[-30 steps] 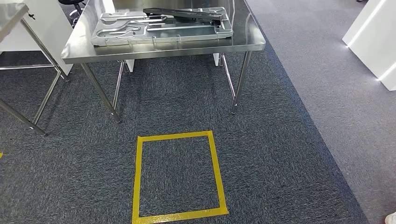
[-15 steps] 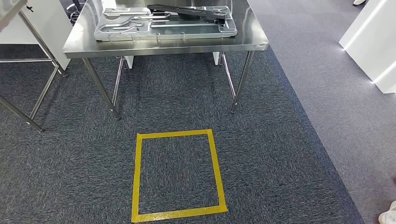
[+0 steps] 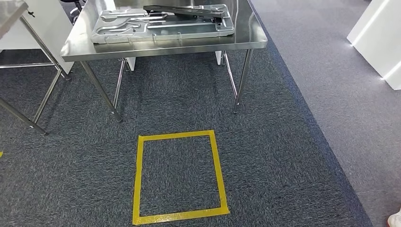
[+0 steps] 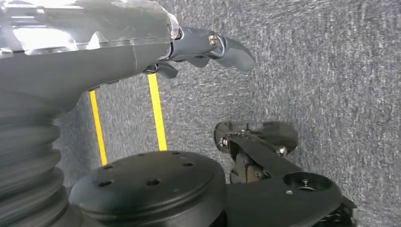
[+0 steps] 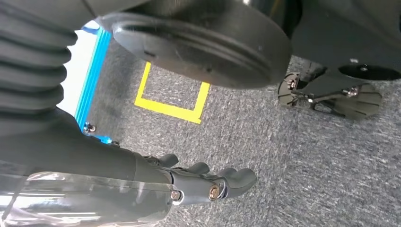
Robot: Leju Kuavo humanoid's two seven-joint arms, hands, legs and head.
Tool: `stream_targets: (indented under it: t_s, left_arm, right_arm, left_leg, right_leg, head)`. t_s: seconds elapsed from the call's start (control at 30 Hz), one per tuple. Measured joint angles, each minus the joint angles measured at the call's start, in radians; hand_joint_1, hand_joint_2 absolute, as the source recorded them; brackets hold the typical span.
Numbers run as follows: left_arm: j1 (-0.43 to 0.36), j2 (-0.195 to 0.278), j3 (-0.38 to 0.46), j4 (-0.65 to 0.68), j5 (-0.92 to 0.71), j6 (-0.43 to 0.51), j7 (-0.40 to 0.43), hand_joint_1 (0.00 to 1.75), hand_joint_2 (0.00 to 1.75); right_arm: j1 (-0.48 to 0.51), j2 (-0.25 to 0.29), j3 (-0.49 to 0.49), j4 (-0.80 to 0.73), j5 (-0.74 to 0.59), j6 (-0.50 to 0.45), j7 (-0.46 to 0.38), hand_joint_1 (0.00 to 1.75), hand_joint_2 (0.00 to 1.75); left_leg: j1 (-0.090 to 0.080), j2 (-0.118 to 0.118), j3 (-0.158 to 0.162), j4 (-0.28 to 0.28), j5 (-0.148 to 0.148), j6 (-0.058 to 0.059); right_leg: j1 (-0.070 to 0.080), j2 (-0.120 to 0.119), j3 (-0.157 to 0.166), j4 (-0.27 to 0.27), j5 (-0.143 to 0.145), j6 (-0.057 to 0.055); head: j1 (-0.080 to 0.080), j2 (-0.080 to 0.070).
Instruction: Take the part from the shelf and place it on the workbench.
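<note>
Head view is showing the grey cast-metal part [image 3: 161, 24] lying flat on the stainless steel workbench [image 3: 165, 45], beyond a yellow tape square [image 3: 139, 179]. Wrist views are showing the left hand [image 4: 198, 49] and right hand [image 5: 208, 182] hanging over carpet, fingers loosely extended, holding nothing.

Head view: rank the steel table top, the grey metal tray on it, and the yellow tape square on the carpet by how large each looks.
1. Steel table top, though cut off at the frame's top.
2. Yellow tape square, which lies nearer the camera.
3. Grey metal tray.
</note>
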Motion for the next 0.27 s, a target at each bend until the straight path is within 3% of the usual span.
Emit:
stream_targets:
  t_s: [0.07,0.13,0.27]
  left_arm:
    - [0.013,0.001,0.031,0.000,-0.037,-0.011,0.003,0.00,1.75]
    - [0.027,0.002,0.066,0.000,-0.073,-0.023,0.005,0.00,1.75]
    - [0.039,0.002,0.132,-0.001,-0.137,-0.044,0.007,0.00,1.75]
  right_arm:
    - [0.000,-0.004,0.022,-0.013,-0.039,0.001,-0.002,0.00,1.75]
    - [0.001,-0.009,0.049,-0.027,-0.080,0.003,-0.004,0.00,1.75]
    - [0.005,-0.020,0.098,-0.044,-0.151,0.012,-0.007,0.00,1.75]
  left_leg:
    - [0.000,0.000,0.067,-0.130,0.065,0.005]
    - [-0.002,0.000,0.122,-0.245,0.100,0.015]
    - [-0.006,-0.004,0.130,-0.271,0.104,0.035]
  right_leg:
    - [0.000,0.002,0.000,0.005,-0.003,0.003]
    - [0.004,0.004,-0.002,0.013,-0.006,0.012]
    - [0.006,0.001,-0.006,0.014,-0.003,0.033]
  head:
    - [0.000,0.000]
    - [0.000,0.000]
    - [0.000,0.000]
